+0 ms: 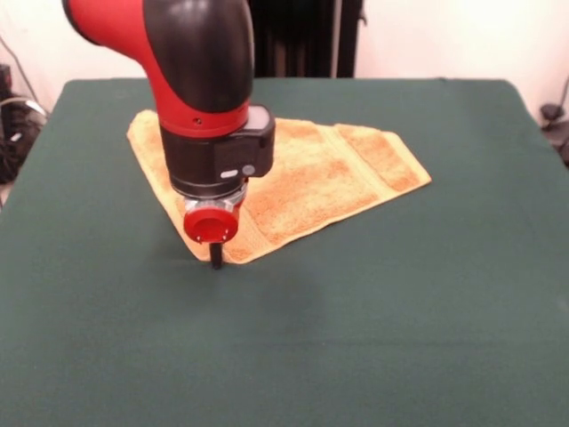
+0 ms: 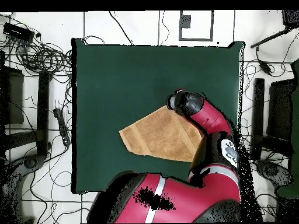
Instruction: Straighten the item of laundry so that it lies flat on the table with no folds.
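The golden-orange towel [image 1: 329, 169] lies on the dark green table [image 1: 400, 311] a little beyond its middle, folded over into a rough triangle. Its border bands show towards the right end and near the nearest corner. No white tag shows. My gripper [image 1: 216, 258] points straight down at the towel's nearest corner, at or just above the cloth. The red and black wrist hides part of the towel. In the overhead view the towel [image 2: 157, 137] lies a little below the table's [image 2: 117, 76] middle. The arm covers the towel's right part, and the gripper [image 2: 177, 103] sits at the towel's upper corner.
Cables [image 2: 41, 58] and dark stands [image 2: 260, 111] lie on the floor around the table. Black equipment [image 1: 302, 36] stands behind the table's far edge. The arm's red body [image 2: 169, 198] overhangs the table's bottom edge in the overhead view.
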Controlling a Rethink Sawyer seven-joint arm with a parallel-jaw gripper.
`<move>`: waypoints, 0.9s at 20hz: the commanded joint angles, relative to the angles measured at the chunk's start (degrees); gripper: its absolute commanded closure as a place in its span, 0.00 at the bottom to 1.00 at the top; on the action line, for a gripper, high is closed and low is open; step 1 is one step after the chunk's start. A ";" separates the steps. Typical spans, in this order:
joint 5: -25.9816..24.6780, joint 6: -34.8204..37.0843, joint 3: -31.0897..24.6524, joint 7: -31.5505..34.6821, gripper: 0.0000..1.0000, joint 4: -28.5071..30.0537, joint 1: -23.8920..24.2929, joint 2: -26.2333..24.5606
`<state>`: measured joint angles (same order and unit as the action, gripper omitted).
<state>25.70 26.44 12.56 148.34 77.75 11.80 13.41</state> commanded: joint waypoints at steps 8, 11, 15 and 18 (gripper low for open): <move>-4.58 19.20 -0.81 3.75 1.00 -19.54 -0.35 -4.67; -5.23 23.94 -0.20 4.26 1.00 -24.18 0.04 -6.04; -5.87 27.34 -0.10 5.43 1.00 -28.83 0.37 -7.79; -6.00 28.31 -0.31 6.55 1.00 -31.12 0.42 -8.87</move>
<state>19.06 50.94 14.86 148.34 58.13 12.95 5.93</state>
